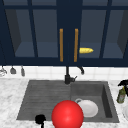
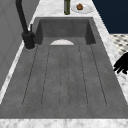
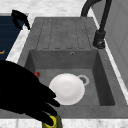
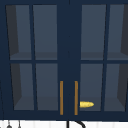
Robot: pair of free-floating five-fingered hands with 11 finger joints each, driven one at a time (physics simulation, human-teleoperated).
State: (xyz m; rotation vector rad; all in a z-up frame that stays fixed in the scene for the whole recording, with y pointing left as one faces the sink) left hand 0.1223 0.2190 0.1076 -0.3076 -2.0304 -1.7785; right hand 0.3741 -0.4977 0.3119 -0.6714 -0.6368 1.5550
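Black and big in the right side view, the right robot hand [image 3: 22,87] fills the seven o'clock corner, fingers stretched out and spread wide, holding nothing. Its fingertips [image 3: 51,95] point toward four o'clock, and right under them sits the yellow top of a green bottle [image 3: 52,122]. Whether they touch it, I cannot tell. From the front, that same right robot hand [image 1: 124,83] is at the three o'clock edge, directly above the bottle [image 1: 121,95], which stands upright on the marble surface [image 1: 10,100] just beside the sink [image 1: 42,97].

Over to the left robot hand [image 1: 40,119], low at seven o'clock in the front view, by the sink's front edge, with a red ball [image 1: 67,115] just beside it at three o'clock. The left side view puts it at the three o'clock edge [image 2: 122,63], fingers hanging loose and relaxed, gripping nothing; the right side view has it up at eleven o'clock [image 3: 19,16].

Further out, a white bowl [image 1: 88,108] lies in the deep basin, at five o'clock from the black tap [image 1: 67,75]. Past the bottle in the left side view, a plate [image 2: 87,9] carries something small and brown. Up top, a dark blue cabinet [image 4: 68,37] with two wooden handles [image 4: 61,97] holds a yellow object [image 4: 86,104] on its bottom shelf.
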